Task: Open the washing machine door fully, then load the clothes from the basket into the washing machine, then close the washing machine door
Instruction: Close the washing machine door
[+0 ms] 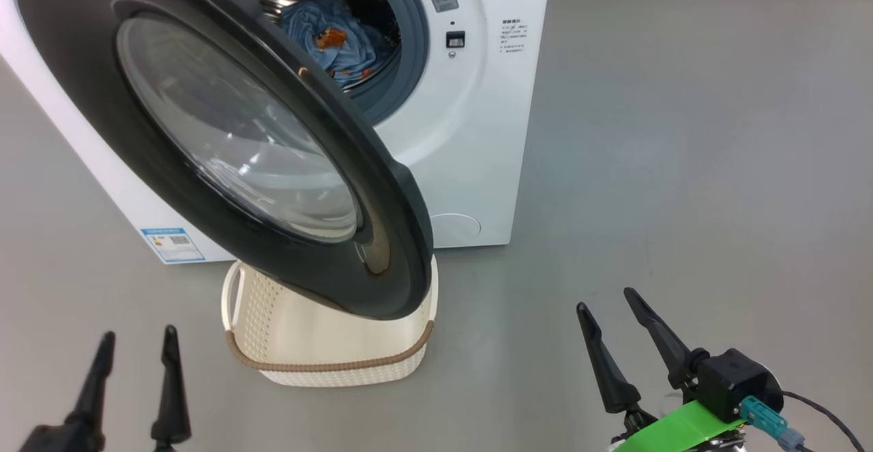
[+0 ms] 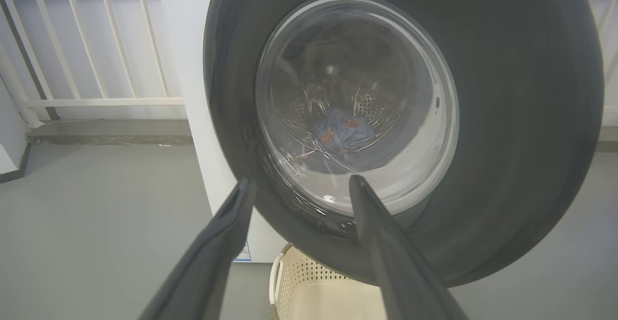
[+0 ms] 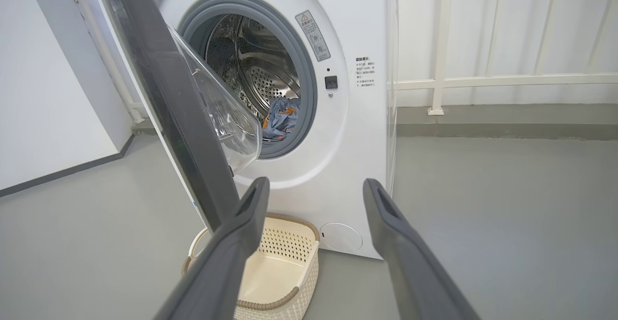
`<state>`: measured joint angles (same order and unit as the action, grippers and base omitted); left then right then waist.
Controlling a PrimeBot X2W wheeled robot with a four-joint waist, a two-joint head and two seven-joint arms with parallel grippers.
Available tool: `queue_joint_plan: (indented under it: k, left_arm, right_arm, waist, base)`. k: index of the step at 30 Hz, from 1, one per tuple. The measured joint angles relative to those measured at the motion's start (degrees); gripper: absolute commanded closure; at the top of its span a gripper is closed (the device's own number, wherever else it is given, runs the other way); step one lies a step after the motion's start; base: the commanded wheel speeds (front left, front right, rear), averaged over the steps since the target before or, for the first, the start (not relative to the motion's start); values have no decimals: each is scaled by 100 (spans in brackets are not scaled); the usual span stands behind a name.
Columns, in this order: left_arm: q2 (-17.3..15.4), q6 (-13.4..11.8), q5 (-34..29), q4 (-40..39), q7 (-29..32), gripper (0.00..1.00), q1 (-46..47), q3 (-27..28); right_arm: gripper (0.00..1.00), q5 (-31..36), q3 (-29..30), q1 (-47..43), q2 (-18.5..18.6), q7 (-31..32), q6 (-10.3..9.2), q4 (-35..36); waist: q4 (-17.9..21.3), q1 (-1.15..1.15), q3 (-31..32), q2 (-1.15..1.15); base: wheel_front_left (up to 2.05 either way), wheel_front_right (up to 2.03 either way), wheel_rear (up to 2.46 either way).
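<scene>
The white washing machine (image 1: 470, 138) stands ahead with its glossy black door (image 1: 82, 50) swung partly out over the basket (image 1: 327, 363). The light blue printed clothes (image 1: 337, 39) lie inside the steel drum, also seen as clothes (image 3: 281, 118) past the door (image 3: 164, 83). The cream basket (image 3: 273, 274) on the floor below the door holds nothing I can see. My left gripper (image 1: 136, 343) is open at lower left, facing the door's glass window (image 2: 357, 98). My right gripper (image 1: 607, 298) is open at lower right, apart from the machine.
Grey floor (image 1: 682, 166) stretches to the right of the machine. A white railing (image 3: 507, 81) runs along the wall behind. A blue label sticker (image 1: 172, 244) sits low on the machine's left side.
</scene>
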<state>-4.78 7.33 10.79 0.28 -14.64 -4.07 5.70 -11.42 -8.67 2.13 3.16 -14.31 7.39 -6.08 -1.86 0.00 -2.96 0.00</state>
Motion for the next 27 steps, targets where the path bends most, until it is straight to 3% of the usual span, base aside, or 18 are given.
queue_joint_plan:
  k: [27]
  left_arm:
    - [185, 1, -296, 152, 0, 0, -259, -74]
  right_arm:
    - [0, 85, 88, -14, -2, 0, 0, 49]
  waist:
    - [84, 0, -45, 0]
  base:
    - [0, 0, 0]
